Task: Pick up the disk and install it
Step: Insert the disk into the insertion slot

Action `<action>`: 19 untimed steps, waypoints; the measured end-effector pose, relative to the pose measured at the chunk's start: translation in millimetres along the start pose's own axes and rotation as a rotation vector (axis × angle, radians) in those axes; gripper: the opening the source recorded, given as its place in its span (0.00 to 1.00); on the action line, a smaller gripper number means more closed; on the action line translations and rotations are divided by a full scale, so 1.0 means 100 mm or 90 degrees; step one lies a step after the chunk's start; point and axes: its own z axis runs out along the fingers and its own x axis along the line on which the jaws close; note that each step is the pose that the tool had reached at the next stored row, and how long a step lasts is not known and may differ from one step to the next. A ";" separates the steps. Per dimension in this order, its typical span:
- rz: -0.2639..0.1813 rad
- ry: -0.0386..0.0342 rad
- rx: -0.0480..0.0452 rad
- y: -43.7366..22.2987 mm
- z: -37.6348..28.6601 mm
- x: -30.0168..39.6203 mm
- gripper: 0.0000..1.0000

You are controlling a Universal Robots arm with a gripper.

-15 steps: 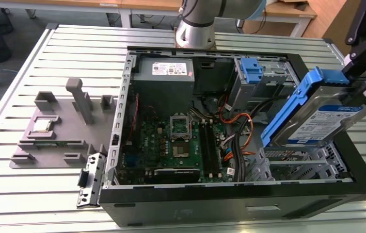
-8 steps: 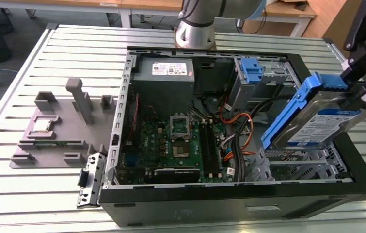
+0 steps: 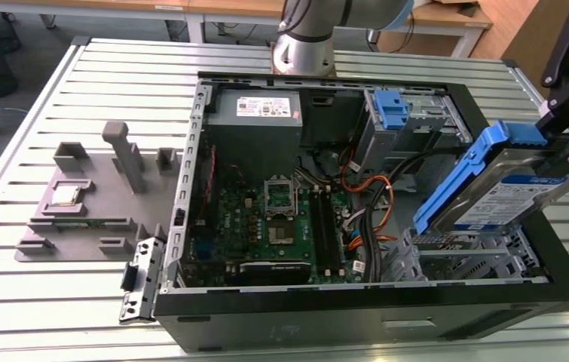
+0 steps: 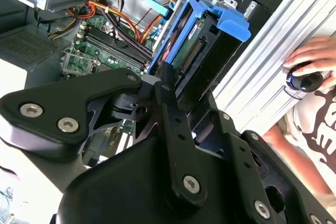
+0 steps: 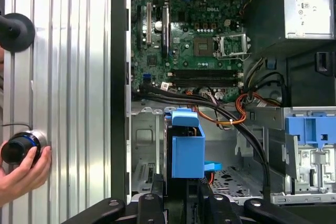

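Note:
The disk [image 3: 495, 192], a silver-grey drive with a white-and-blue label in a bright blue carrier, hangs tilted above the open computer case [image 3: 365, 302], near its corner at the exterior view's right. My gripper [image 3: 560, 161] is shut on the disk's raised end. Below the disk sits the metal drive cage [image 3: 465, 260]. In the second wrist view the black fingers [image 4: 164, 80] clamp the disk [image 4: 191, 40] edge-on. In the first wrist view the blue carrier [image 5: 187, 148] points into the cage [image 5: 147, 150], just beyond my gripper [image 5: 181, 203].
Inside the case lie a green motherboard [image 3: 264, 219], orange and black cables [image 3: 370, 192], a grey power supply box [image 3: 256, 105] and an upright blue latch [image 3: 390, 113]. A grey fixture [image 3: 93, 204] sits on the slatted table. A person's hand [image 4: 310, 64] holds a knob by the case.

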 end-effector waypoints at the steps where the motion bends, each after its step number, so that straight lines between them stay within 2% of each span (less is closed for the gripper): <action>1: 0.000 0.0000 0.0000 -0.005 0.014 0.001 0.35; 6: 0.000 0.0004 0.0000 -0.044 0.039 0.002 0.35; 15: 0.000 0.0003 0.0000 -0.050 0.098 0.008 0.35; 19: 0.000 0.0003 0.0000 -0.051 0.105 0.008 0.35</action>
